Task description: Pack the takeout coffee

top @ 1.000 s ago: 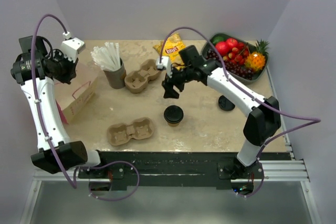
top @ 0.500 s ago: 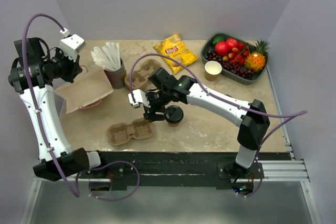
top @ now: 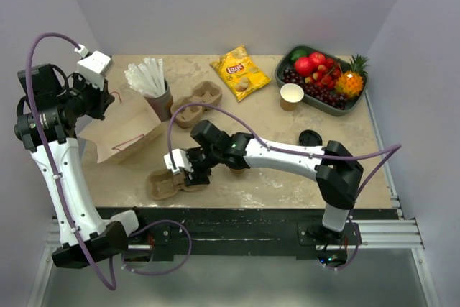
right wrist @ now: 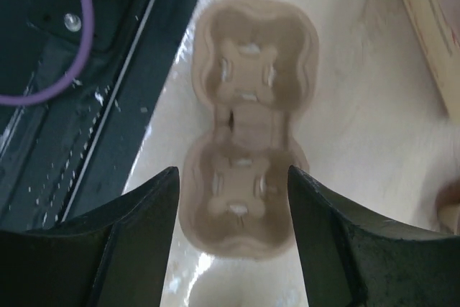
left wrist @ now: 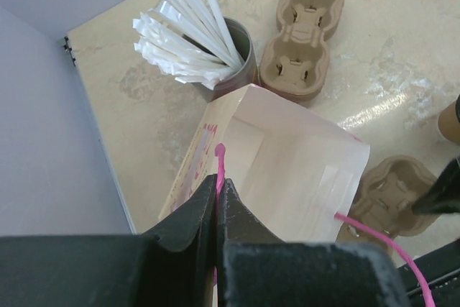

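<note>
At the near edge of the table point(top: 280, 116), the right gripper point(right wrist: 231, 177) hangs low over a two-cup pulp carrier point(right wrist: 248, 170), jaws apart on either side of it and holding nothing. Just right of that carrier stands the coffee point(left wrist: 451, 120), on the table and not in the bag. The right arm covers nearly all of it from above, and only a strip of its tan side shows at the edge of the left wrist view. Farther right, near the right arm's elbow, a loose black lid point(top: 310, 139) lies flat on the table.

On the left side lies the paper bag point(top: 126, 131), its mouth gaping open towards the left wrist camera and its white inside showing. The left gripper point(left wrist: 217, 185) is pinched tight on one pink handle point(left wrist: 218, 167) at the bag's rim. The other handle hangs loose at the opposite edge.

Behind the bag stands a grey holder of wrapped straws point(top: 152, 91), with a second carrier point(top: 198, 102) just beside it. Along the far edge are a yellow chip packet point(top: 239, 71), an open tan cup point(top: 291, 95) and, touching or almost touching that cup, a dark tray of fruit point(top: 323, 77)
</note>
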Tool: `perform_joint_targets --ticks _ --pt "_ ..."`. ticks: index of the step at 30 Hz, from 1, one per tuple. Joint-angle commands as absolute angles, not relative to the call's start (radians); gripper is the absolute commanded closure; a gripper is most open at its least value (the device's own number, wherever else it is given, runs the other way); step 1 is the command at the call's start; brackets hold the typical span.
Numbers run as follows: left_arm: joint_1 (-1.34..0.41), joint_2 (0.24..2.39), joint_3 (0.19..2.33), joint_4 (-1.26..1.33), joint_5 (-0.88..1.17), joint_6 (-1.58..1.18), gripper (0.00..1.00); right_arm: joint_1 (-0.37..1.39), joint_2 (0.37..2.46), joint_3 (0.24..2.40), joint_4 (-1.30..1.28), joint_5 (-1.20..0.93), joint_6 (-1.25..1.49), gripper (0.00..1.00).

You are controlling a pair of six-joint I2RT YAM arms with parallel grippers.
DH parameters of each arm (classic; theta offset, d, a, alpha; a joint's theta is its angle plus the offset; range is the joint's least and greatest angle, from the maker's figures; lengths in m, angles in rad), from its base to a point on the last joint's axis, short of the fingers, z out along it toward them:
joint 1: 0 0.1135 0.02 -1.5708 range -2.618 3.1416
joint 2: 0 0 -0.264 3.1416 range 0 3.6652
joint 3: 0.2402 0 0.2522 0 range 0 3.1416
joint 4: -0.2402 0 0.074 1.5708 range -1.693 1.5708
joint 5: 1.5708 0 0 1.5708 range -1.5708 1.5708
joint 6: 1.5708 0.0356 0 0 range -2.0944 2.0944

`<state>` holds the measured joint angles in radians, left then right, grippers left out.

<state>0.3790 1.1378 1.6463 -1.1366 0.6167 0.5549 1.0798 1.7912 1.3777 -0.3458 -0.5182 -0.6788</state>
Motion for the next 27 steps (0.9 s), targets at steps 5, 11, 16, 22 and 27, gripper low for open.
perform_joint_targets --ticks 5,11,16,22,27 --pt "0.376 1.097 1.559 -0.922 0.522 0.401 1.00 1.192 1.871 1.413 -0.179 -0.417 -0.583 0.40" --pt "0.377 1.104 1.563 -0.877 0.526 0.342 1.00 1.193 1.959 1.499 -0.253 -0.388 -0.558 0.48" --pt "0.377 1.103 1.559 -0.887 0.537 0.348 1.00 1.195 1.963 1.499 -0.259 -0.371 -0.554 0.48" --pt "0.377 1.094 1.528 -0.896 0.554 0.362 1.00 1.187 1.965 1.512 -0.267 -0.374 -0.554 0.49" --pt "0.376 1.088 1.517 -0.899 0.566 0.360 1.00 1.161 1.999 1.563 -0.279 -0.382 -0.541 0.50"
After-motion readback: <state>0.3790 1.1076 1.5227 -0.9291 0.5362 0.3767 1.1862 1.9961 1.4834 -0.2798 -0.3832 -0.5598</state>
